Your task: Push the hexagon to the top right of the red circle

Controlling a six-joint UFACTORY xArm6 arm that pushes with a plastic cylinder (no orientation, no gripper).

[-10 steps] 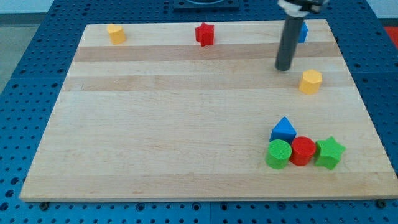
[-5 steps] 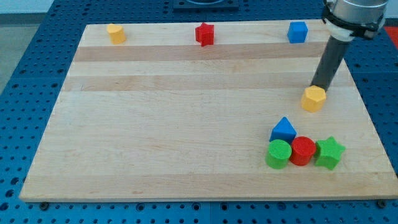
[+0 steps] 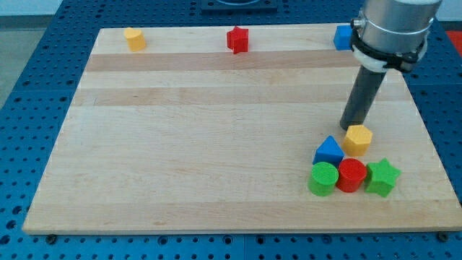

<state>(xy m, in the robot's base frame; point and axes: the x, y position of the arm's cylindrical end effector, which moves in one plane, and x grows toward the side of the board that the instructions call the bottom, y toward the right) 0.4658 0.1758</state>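
Along the far edge of the pale wooden board (image 3: 216, 144), going left to right, sit a small yellow block (image 3: 133, 38) whose shape is hard to make out, a red star block (image 3: 237, 39), and a blue block (image 3: 343, 37) that is partly covered on its right side by the arm's grey metal housing (image 3: 393, 29), so its outline cannot be read fully. That housing is cut off by the view's top edge.

Toward the near right corner lies a tight cluster: a green cylinder block (image 3: 324, 178), a blue triangular block (image 3: 329, 151) at its 12 o'clock, the red circle block (image 3: 352, 175) touching the green cylinder's right side, and a green star block (image 3: 382, 178) touching the red circle at its 3 o'clock.

The yellow hexagon block (image 3: 359, 138) stands at 12 to 1 o'clock of the red circle, just beside the blue triangle's right edge and very near the red circle's top. My tip (image 3: 351, 127) rests at the hexagon's 11 o'clock, against its far side; the exact contact is hidden behind the block. The arm carries no gripper, only the straight dark rod (image 3: 363, 97), so nothing opens or pinches.

Wide bare wood spreads across the board's left and centre. Right of the hexagon a narrower strip runs to the board's right edge, with blue perforated table (image 3: 22, 108) beyond.
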